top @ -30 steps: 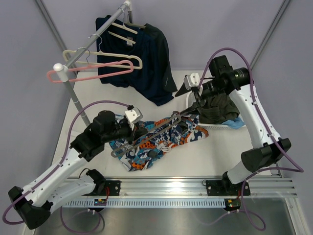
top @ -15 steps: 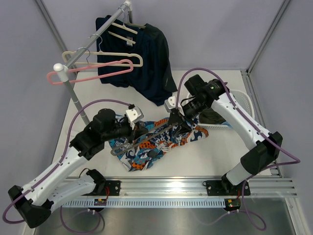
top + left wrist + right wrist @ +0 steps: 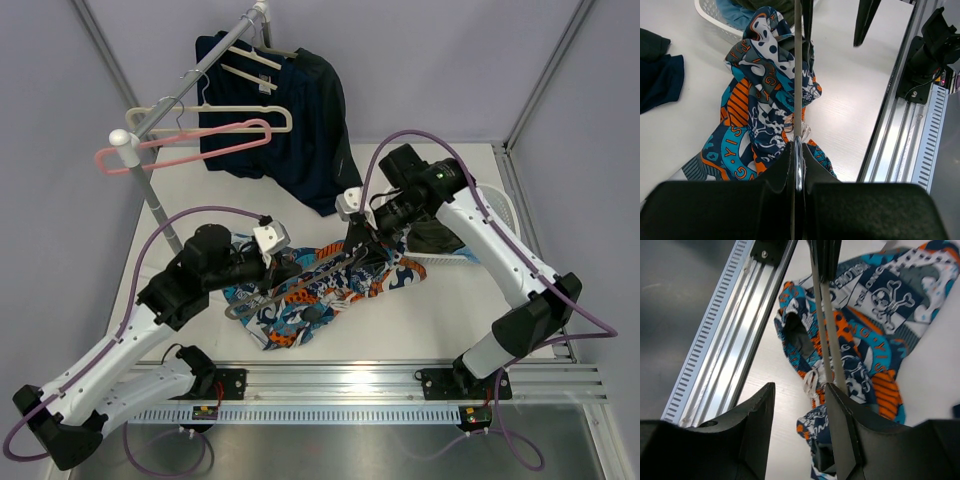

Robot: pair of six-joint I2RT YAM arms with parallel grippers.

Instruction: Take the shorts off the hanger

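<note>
The patterned blue, orange and white shorts (image 3: 320, 285) lie crumpled on the white table, below a bare grey hanger (image 3: 300, 280). My left gripper (image 3: 283, 266) is shut on the hanger's bar; in the left wrist view the bar (image 3: 797, 75) runs straight out between the jaws over the shorts (image 3: 765, 105). My right gripper (image 3: 362, 252) is part open at the hanger's right end, high above the shorts. In the right wrist view its fingers are above the shorts' edge (image 3: 855, 355), with the hanger bars (image 3: 832, 355) against the right finger.
A clothes rail (image 3: 185, 90) at the back left carries pink and cream hangers and dark garments (image 3: 300, 130). A white basket (image 3: 455, 250) with dark clothes stands at the right. An aluminium rail (image 3: 400, 385) runs along the near edge.
My right arm swung from above the basket down and left to the hanger's right end, its gripper closing partway. The left gripper kept its hold and shifted slightly.
</note>
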